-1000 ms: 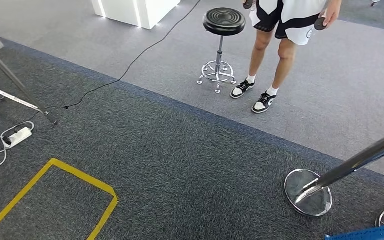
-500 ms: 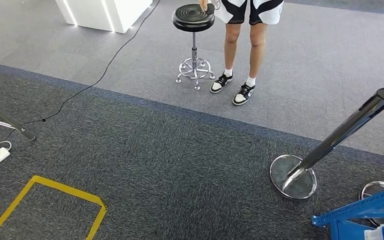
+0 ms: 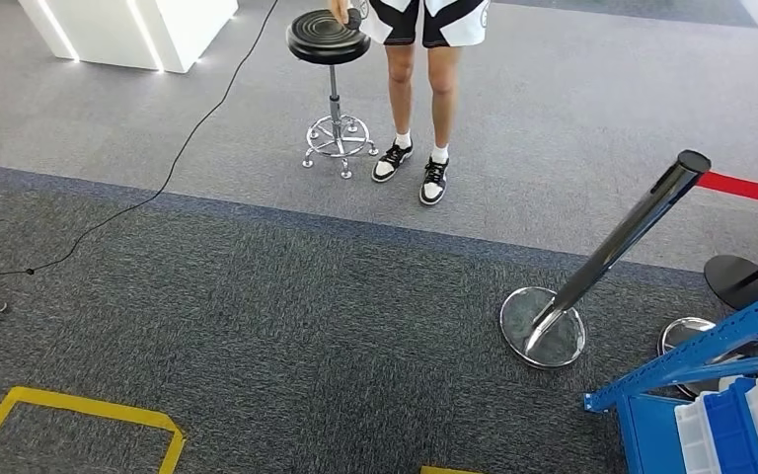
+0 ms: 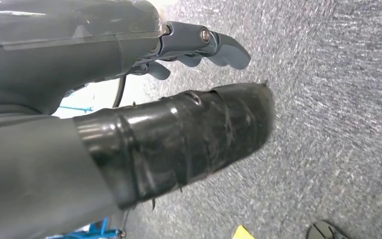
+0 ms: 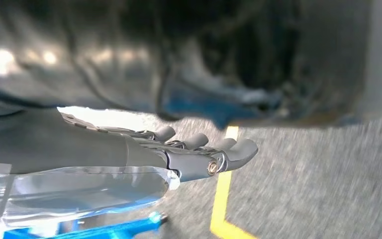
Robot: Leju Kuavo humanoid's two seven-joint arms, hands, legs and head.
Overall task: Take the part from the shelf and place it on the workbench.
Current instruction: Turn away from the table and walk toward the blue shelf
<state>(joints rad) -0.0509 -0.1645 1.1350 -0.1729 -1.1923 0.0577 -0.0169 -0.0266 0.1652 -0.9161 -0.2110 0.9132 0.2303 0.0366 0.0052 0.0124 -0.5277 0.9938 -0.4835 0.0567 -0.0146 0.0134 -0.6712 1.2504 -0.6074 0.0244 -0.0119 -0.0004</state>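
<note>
A blue metal shelf (image 3: 696, 360) comes in at the lower right of the head view, with blue and white bins (image 3: 735, 430) on it. In the left wrist view my left hand (image 4: 179, 94) hangs over grey carpet, its fingers (image 4: 214, 45) apart and nothing in them. In the right wrist view my right hand (image 5: 199, 152) hangs with its fingers (image 5: 229, 149) stretched out and nothing in them; a piece of the blue shelf frame (image 5: 114, 229) lies beneath it.
A chrome barrier post (image 3: 607, 252) on a round base (image 3: 543, 328) stands left of the shelf, a red belt (image 3: 750, 188) running off it. A person (image 3: 419, 89) stands by a black stool (image 3: 331, 44) at the back. Yellow floor tape (image 3: 79, 410) marks the carpet at lower left.
The camera has turned to the right: stool, person and barrier post slid left across the picture, and the blue shelf with its bins came further in at lower right.
</note>
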